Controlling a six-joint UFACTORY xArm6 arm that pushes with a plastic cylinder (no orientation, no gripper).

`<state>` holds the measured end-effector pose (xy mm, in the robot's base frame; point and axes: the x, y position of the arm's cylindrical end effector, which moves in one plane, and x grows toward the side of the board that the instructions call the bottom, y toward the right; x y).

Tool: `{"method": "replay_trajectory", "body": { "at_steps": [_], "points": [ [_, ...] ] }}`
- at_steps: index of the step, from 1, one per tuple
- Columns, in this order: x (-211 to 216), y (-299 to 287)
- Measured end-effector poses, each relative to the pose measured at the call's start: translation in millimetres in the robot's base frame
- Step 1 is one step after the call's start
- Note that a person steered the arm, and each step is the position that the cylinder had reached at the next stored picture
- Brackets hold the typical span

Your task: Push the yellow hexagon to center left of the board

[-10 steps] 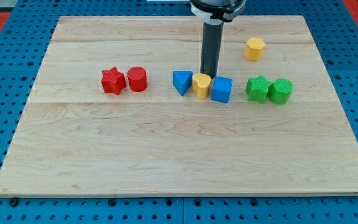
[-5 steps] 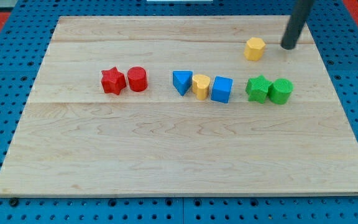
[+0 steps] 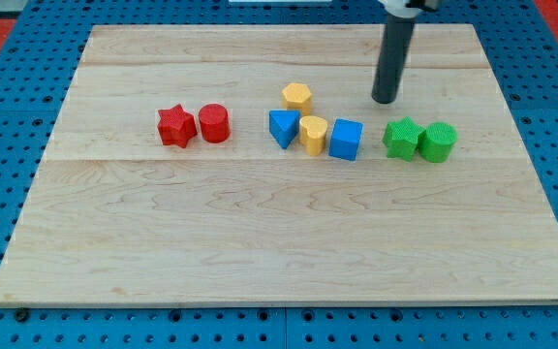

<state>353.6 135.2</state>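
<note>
I see the big wooden worktop (image 3: pixel 260 252). My rod has no claw, so it holds nothing. My tip (image 3: pixel 384 100) sits upper right of middle. The yellow hexagon (image 3: pixel 297 96) lies well left of it, just above the blue triangle (image 3: pixel 282 127) and yellow heart (image 3: pixel 313 133).

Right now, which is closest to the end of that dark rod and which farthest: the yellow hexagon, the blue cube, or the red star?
Measured from my tip in the camera view:
1. Blue cube, just below it toward the view's left.
2. Yellow hexagon, further to the view's left, level with my tip.
3. Red star, far off on the view's left.
</note>
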Motion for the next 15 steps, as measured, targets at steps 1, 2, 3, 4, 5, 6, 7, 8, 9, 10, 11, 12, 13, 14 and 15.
{"method": "replay_trajectory", "body": {
  "at_steps": [1, 2, 3, 4, 5, 6, 7, 8, 9, 10, 11, 12, 13, 14, 15],
  "points": [
    [4.8, -81.4],
    [-9.4, -149.3],
    [-35.3, -200.0],
    [-54.1, -269.0],
    [-26.4, -306.9],
    [-15.6, -310.6],
    [3.3, -310.5],
    [-26.4, -284.8],
    [-32.1, -307.5],
    [-15.9, -346.3],
    [-3.1, -354.9],
    [-3.1, -347.8],
    [-27.1, -324.8],
    [-21.5, -287.7],
    [-26.9, -214.7]
  ]
}}
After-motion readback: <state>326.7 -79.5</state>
